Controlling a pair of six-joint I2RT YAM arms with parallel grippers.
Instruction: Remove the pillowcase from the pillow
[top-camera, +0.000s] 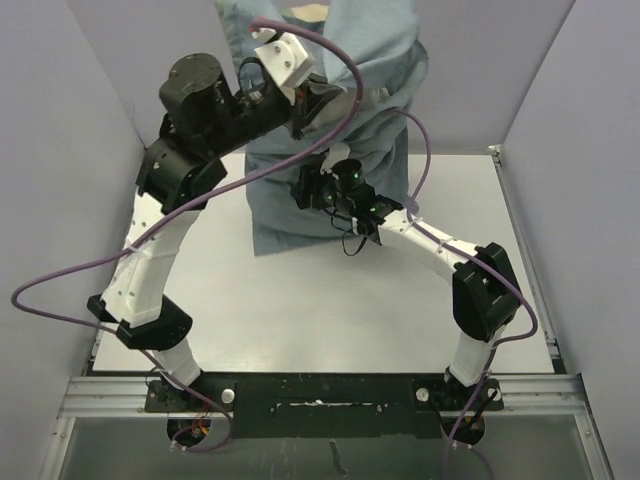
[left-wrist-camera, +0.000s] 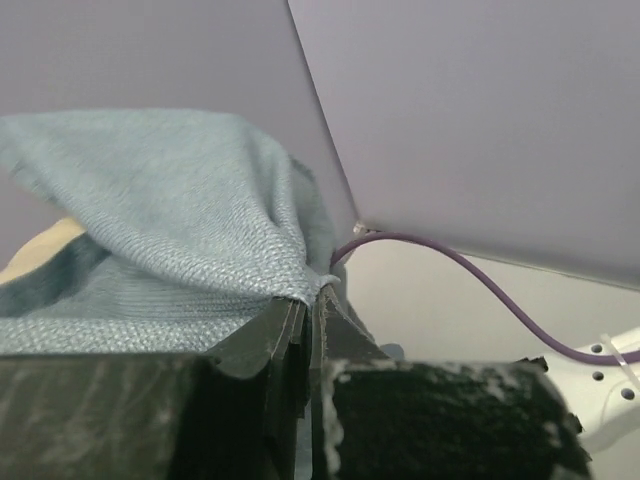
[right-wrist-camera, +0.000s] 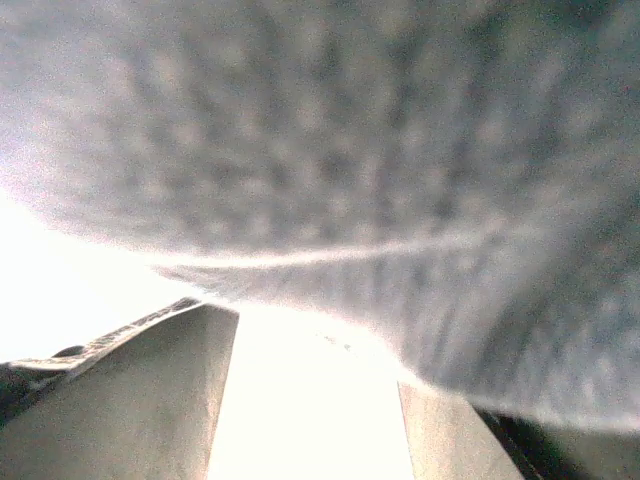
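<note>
The left tool (left-wrist-camera: 311, 298) is clenched on the pillowcase (top-camera: 285, 205), hung reverse-out toward 12 o'clock, the right tool (right-wrist-camera: 310, 400) is spread empty beneath, and with the pillow still partly showing, stripping isn't done yet.

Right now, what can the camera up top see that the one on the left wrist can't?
Only the top view shows the big picture: both arms, the white table, and the right gripper close against the hanging pillowcase. Only the left wrist view shows the left gripper up close, pinched shut on a fold of the cloth. Both views show the blue-grey cloth, a beige patch of the pillow, the grey walls and a purple cable.
</note>
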